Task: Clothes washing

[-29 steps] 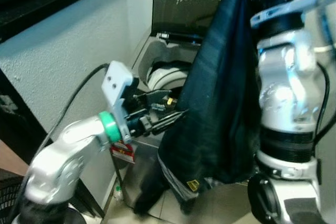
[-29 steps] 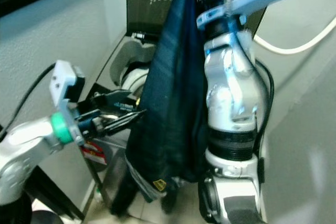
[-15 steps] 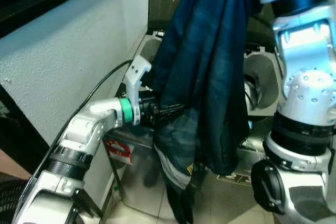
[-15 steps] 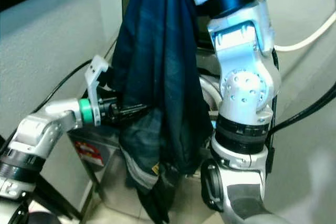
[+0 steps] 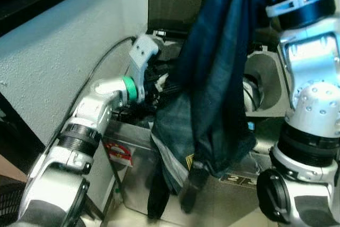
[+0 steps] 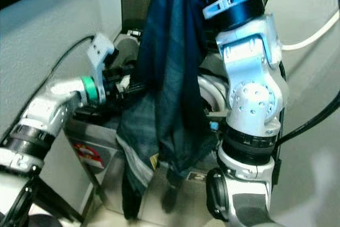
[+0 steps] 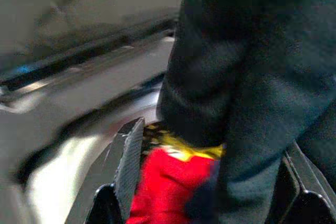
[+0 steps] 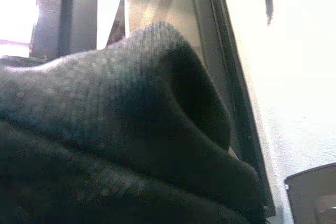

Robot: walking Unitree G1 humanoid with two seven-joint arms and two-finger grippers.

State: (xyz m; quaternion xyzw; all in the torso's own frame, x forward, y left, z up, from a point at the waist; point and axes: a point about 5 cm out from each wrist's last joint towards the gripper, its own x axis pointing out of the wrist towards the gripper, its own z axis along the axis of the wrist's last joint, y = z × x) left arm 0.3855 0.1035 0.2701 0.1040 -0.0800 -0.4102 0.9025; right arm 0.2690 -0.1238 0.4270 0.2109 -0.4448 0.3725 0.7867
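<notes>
So the dark blue garment (image 5: 212,78) hangs in a long drape from up high, where the right arm (image 5: 313,104) has it; the right gripper's tips are out of the head views, and its wrist camera just looks into a thick fold of dark knit-looking cloth right against the lens, so I'd judge it's clamped on the fabric but honestly can't tell how the fingers sit. The cloth dangles in front of the open top-loader washing machine (image 5: 265,78), its lower hem sagging past the machine's front panel and clear of the tub.

The left gripper (image 5: 159,81) reaches in from the side at mid-height, right at the edge of the drape; in the left wrist view its fingers (image 7: 128,166) stand spread with dark cloth and something red and yellow between them, not pinched yet as far as I can see.

Handling-wise this looks soft, floppy and fairly heavy for clothing, maybe denim-ish; it won't hold shape, it'll swing and fold on itself; not fragile, not slippery. I'd grab a bunched fold mid-length rather than a single thin layer, so the low end can be lifted over the rim; a trailing hem could snag on the machine's edge.
</notes>
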